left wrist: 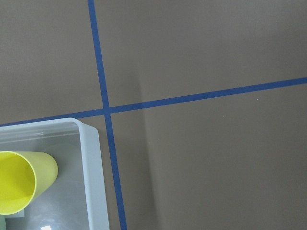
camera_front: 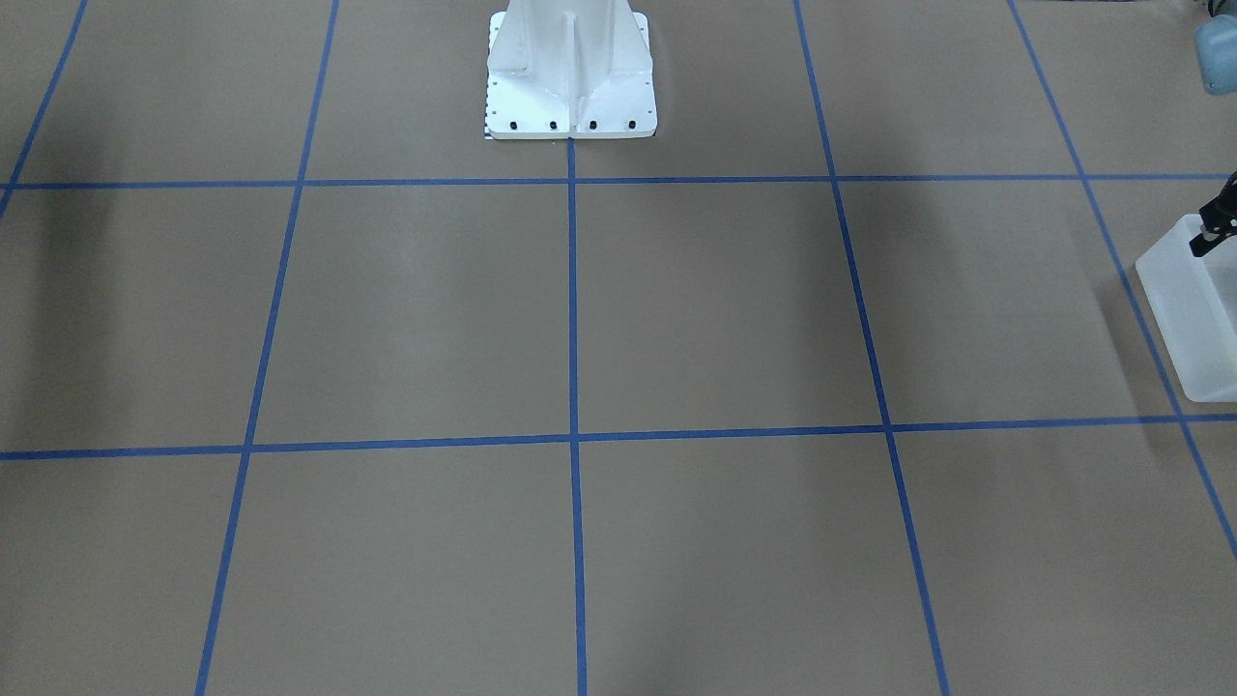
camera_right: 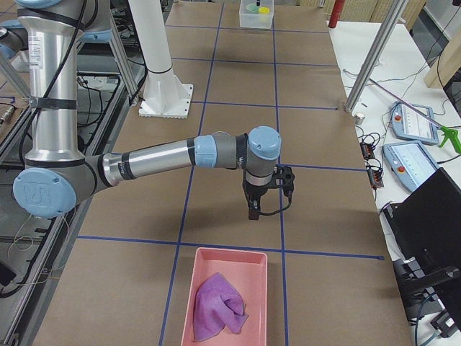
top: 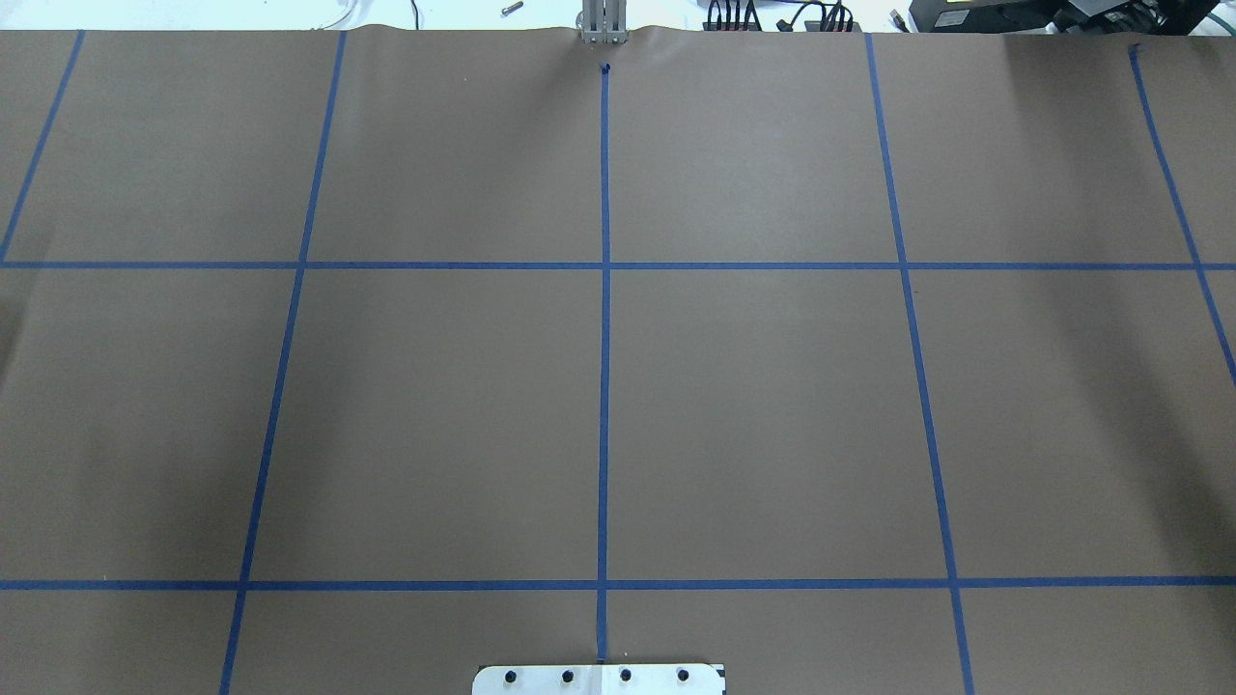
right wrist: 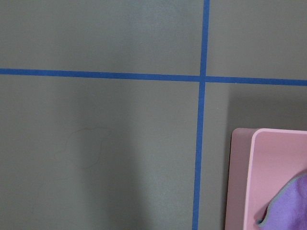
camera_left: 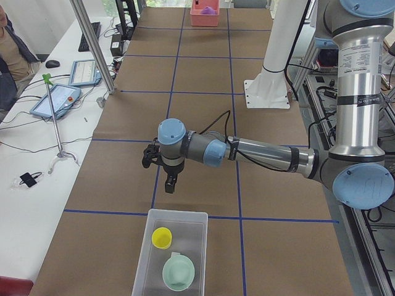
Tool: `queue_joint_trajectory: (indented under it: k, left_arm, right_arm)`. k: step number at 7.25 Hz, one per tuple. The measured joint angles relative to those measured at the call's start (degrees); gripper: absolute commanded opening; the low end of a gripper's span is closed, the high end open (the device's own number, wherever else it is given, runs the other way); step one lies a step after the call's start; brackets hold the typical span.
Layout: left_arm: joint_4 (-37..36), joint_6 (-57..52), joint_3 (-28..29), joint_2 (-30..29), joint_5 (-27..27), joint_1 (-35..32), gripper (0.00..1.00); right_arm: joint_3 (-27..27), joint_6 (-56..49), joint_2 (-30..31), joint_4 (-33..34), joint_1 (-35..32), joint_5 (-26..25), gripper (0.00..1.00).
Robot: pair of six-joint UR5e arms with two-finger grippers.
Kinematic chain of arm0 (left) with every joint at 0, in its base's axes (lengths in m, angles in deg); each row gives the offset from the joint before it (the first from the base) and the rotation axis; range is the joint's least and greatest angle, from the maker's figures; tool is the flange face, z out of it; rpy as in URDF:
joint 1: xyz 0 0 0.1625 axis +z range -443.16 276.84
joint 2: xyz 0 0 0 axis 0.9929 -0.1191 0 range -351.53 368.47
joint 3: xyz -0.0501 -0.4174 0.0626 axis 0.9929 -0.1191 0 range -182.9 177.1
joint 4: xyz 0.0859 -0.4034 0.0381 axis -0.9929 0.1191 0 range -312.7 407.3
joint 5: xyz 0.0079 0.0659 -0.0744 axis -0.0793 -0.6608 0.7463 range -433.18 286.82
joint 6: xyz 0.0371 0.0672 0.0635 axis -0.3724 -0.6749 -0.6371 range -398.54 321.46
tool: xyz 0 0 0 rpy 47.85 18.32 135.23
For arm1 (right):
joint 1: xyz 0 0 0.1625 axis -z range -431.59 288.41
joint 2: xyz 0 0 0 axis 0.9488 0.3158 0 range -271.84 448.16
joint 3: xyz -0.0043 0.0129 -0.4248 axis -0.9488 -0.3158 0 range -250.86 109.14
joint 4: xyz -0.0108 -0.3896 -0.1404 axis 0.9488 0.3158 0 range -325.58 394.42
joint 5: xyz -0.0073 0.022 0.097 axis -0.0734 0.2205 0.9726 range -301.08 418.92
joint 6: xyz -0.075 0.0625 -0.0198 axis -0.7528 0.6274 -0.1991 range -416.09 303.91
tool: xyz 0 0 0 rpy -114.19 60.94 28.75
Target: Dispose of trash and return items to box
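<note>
The box (camera_left: 179, 213), a frosted-white bin, stands at the table's end on my left. It holds a yellow cup (camera_left: 162, 237) and a pale green bowl (camera_left: 178, 271). My left gripper (camera_left: 170, 184) hangs fingers down high above bare paper beside the box. Only one black finger of it (camera_front: 1210, 235) shows in the front-facing view. I cannot tell whether it is open or shut. The left wrist view shows the box corner (left wrist: 93, 158) and the cup (left wrist: 19, 179). My right gripper (camera_right: 256, 211) hangs above bare paper and I cannot tell its state.
A pink tray (camera_right: 256, 254) with a crumpled purple cloth (camera_right: 220, 306) lies at the table's end on my right; the right wrist view shows its corner (right wrist: 244, 172). The white robot base (camera_front: 570, 77) stands at the table's back. Blue tape lines grid the brown paper.
</note>
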Motion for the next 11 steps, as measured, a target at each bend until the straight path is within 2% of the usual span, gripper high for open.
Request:
queue_joint_trajectory:
  k: [11]
  left_arm:
    - [-0.6, -1.6, 1.0, 0.6, 0.1, -2.0, 0.98]
  right_arm:
    - [-3.2, -0.3, -0.7, -0.2, 0.8, -1.3, 1.0]
